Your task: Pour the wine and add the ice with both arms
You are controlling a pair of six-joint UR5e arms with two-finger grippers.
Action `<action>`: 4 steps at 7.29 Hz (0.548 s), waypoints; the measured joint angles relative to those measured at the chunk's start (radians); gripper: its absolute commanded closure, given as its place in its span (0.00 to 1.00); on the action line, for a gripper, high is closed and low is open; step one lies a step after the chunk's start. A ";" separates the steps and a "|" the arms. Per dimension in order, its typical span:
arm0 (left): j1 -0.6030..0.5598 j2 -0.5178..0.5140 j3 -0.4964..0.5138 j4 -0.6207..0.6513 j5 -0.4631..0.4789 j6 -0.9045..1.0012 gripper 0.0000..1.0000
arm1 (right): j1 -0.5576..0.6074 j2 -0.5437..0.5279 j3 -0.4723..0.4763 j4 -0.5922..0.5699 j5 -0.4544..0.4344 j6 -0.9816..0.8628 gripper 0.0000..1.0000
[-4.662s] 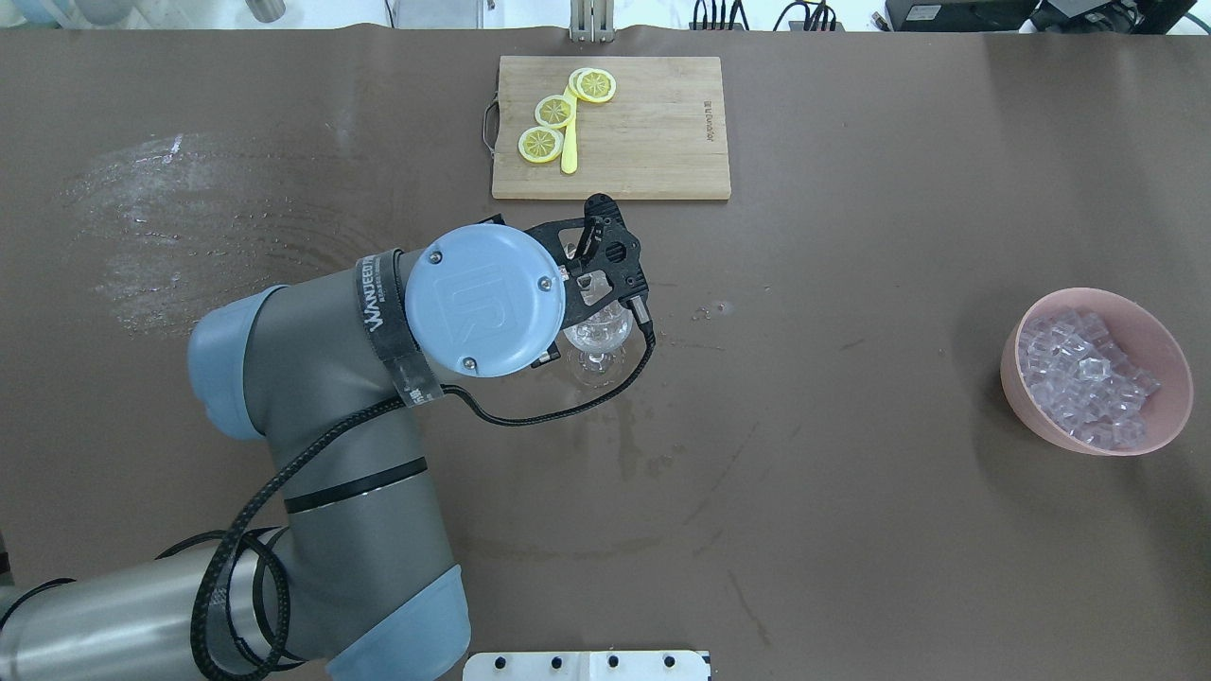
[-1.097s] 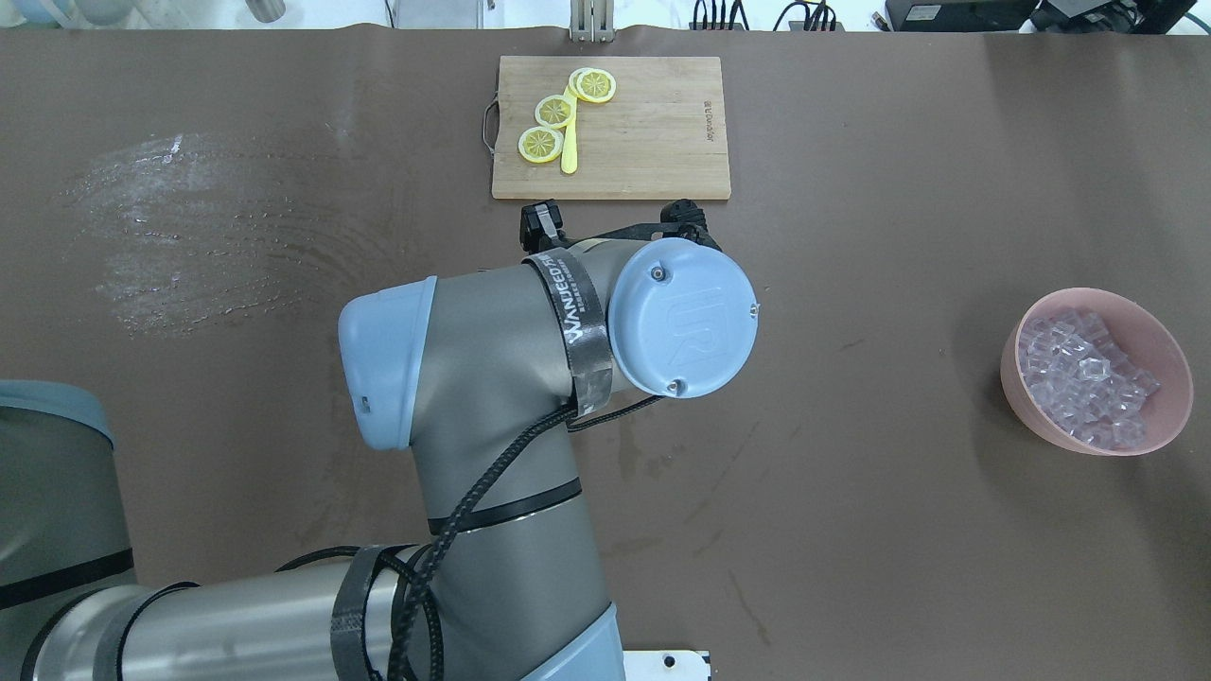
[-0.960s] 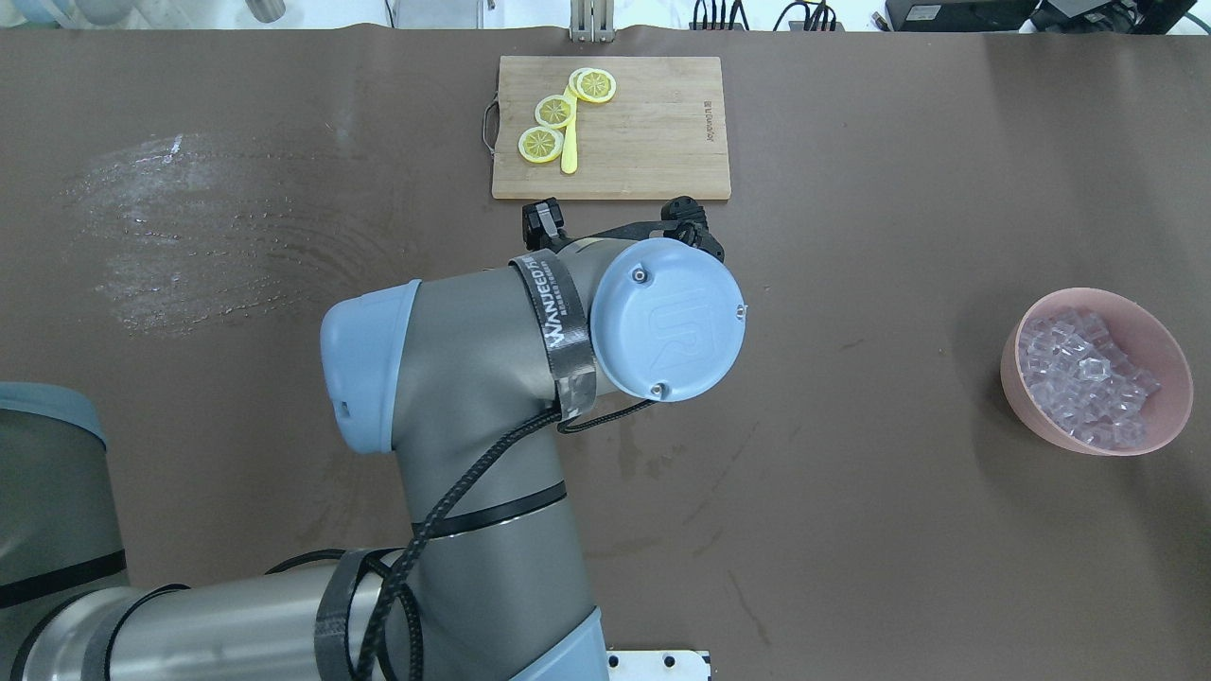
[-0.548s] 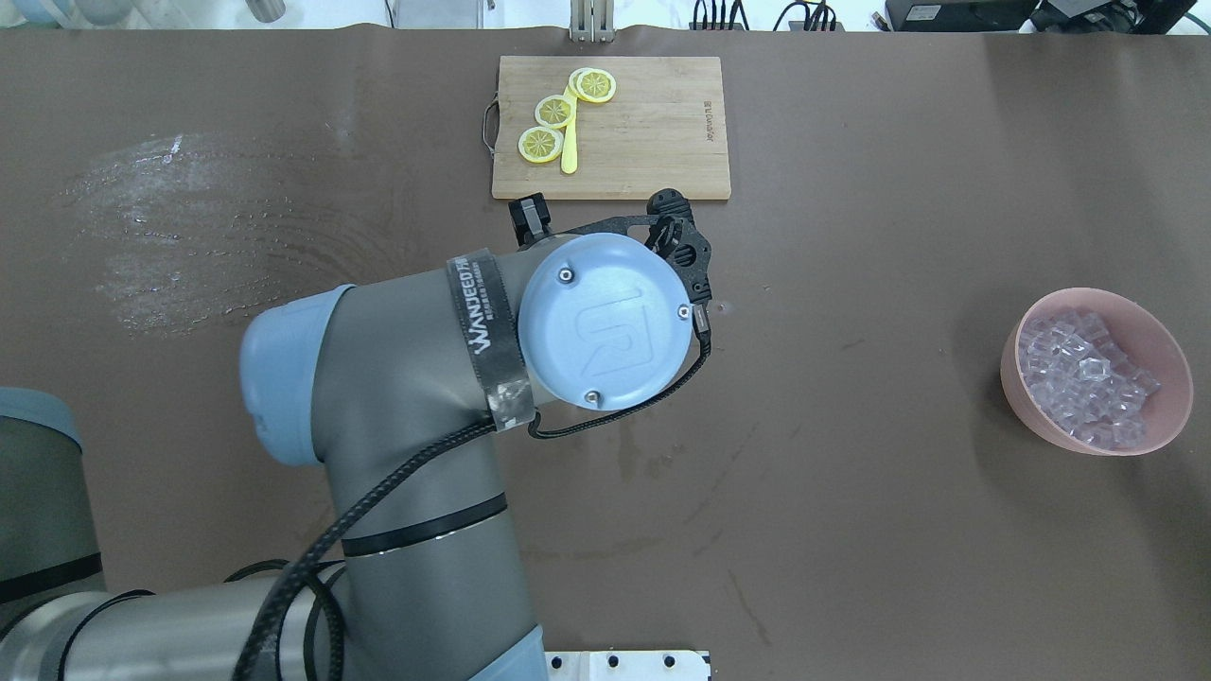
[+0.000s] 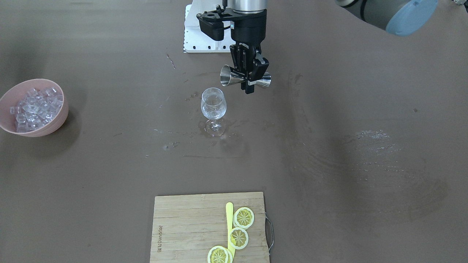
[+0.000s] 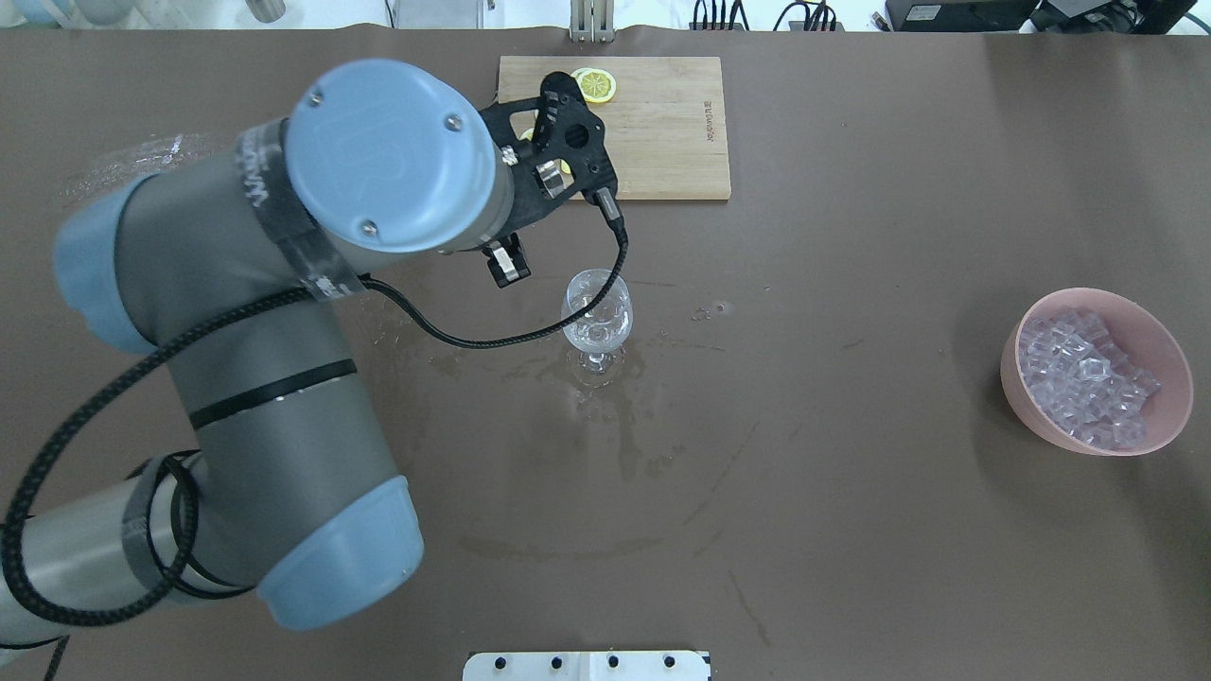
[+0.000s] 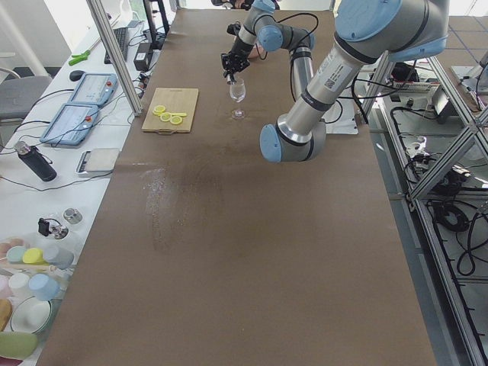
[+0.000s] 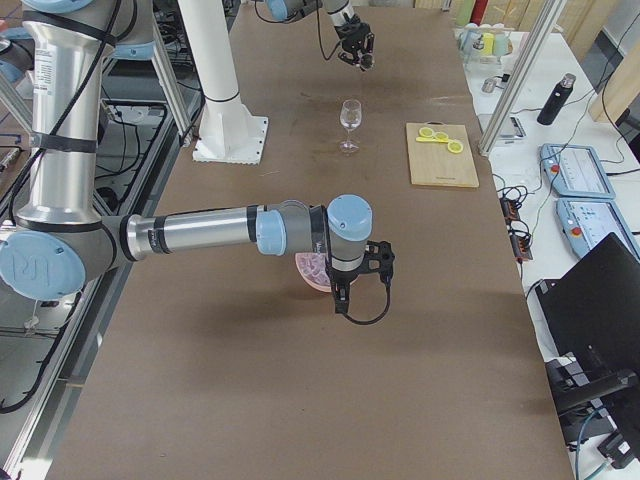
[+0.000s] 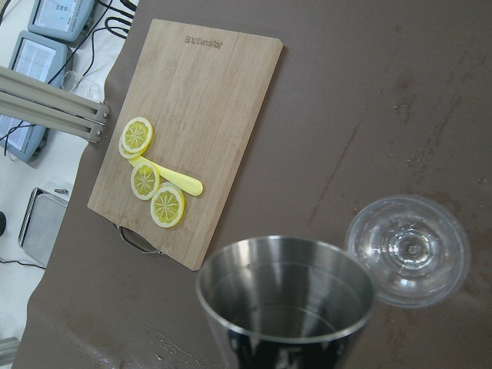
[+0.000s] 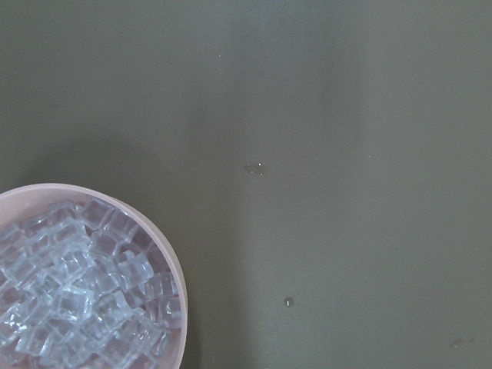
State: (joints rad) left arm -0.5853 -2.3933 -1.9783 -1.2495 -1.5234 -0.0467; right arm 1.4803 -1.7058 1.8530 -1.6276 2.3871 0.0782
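The left gripper, at the top centre of the front view, hangs fingers-down with its jaws closed on the narrow waist of a steel jigger. The jigger is a polished double cone lying level, its wider mouth towards frame left. Just below and left of it, not touching, one clear stemmed wine glass stands upright on the brown matte table, with wet smears around its foot.

The right gripper shows only in the right side view, over the bowl; I cannot tell how far it is open.

The ice, many glassy cubes, fills one smooth pink bowl at the left edge, well apart from the glass. At the bottom edge lies one bamboo board with four lemon slices and one yellow stick. Bare table lies between glass, bowl and board.
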 measured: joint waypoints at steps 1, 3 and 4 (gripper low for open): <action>-0.048 0.064 -0.010 -0.082 -0.056 -0.006 1.00 | 0.000 0.000 0.002 0.000 0.000 0.000 0.00; -0.166 0.227 -0.023 -0.260 -0.181 -0.017 1.00 | 0.000 -0.001 0.006 0.000 0.001 0.000 0.00; -0.222 0.303 -0.028 -0.332 -0.232 -0.034 1.00 | 0.000 -0.001 0.007 0.000 0.001 0.001 0.00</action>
State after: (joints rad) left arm -0.8077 -2.0901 -2.0063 -1.5812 -1.7555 -0.0809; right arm 1.4803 -1.7071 1.8598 -1.6276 2.3882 0.0789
